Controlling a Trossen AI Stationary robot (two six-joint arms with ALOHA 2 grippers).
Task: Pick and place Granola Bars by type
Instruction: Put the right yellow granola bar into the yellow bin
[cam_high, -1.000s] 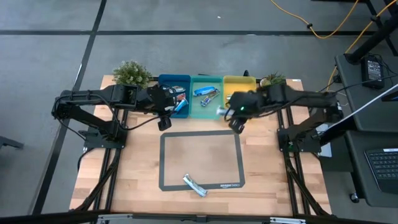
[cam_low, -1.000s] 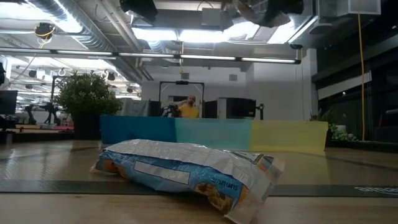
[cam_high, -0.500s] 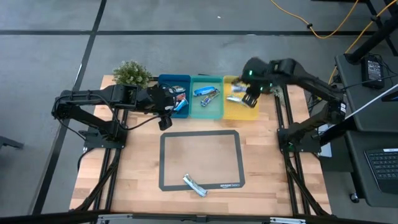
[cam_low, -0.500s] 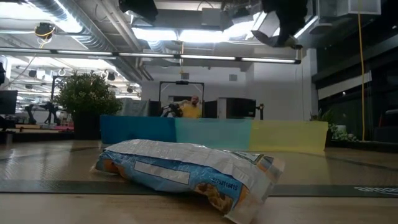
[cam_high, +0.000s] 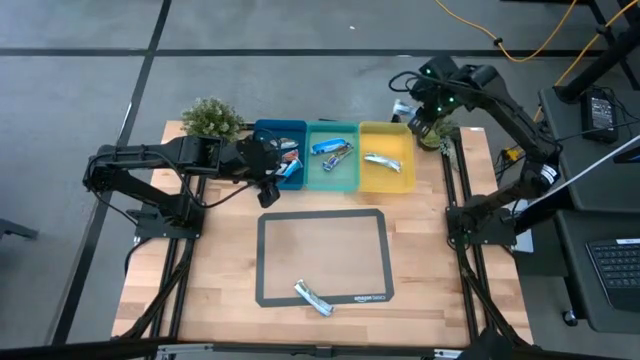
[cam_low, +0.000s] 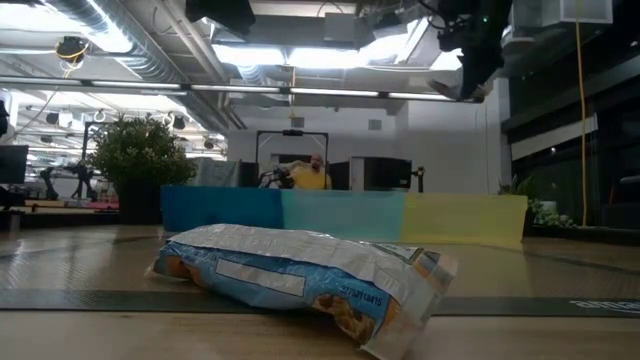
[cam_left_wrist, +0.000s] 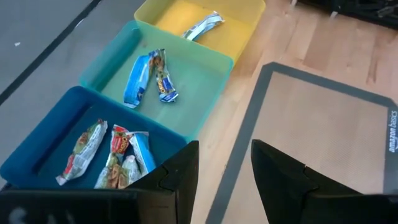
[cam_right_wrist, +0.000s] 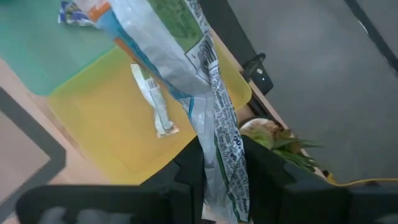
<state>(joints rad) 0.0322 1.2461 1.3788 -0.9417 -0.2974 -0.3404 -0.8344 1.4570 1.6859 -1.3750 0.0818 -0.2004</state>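
My right gripper (cam_high: 418, 108) is high above the far right corner of the yellow bin (cam_high: 400, 185) and is shut on a silver, green-printed granola bar (cam_right_wrist: 205, 74). It also shows at the top of the low view (cam_low: 470, 65). My left gripper (cam_left_wrist: 224, 177) is open and empty, hovering by the near edge of the blue bin (cam_high: 266, 131). The blue bin holds multicoloured bars (cam_left_wrist: 118, 155). The teal bin (cam_high: 345, 182) holds blue-and-white bars (cam_left_wrist: 149, 74). A silver bar (cam_high: 380, 160) lies in the yellow bin. One blue-and-white bar (cam_high: 312, 297) lies on the mat's near edge. My right gripper pinches one end of the silver, green-printed bar (cam_right_wrist: 222, 163) between its two fingers. The rest of the bar sticks out forward past the fingertips. The bar is lifted clear, with the yellow bin far below it.
A dark-framed mat (cam_high: 322, 230) covers the table's middle. Small plants stand at the far left (cam_high: 212, 118) and far right (cam_high: 438, 130). The three bins stand in a row along the far edge. A person in yellow (cam_low: 305, 175) shows in the room beyond the table.
My right gripper has swung from the near side of the teal and yellow bins over the yellow bin toward the table's far right corner, keeping the bar. Its arm no longer covers the yellow bin, where a silver bar now shows.
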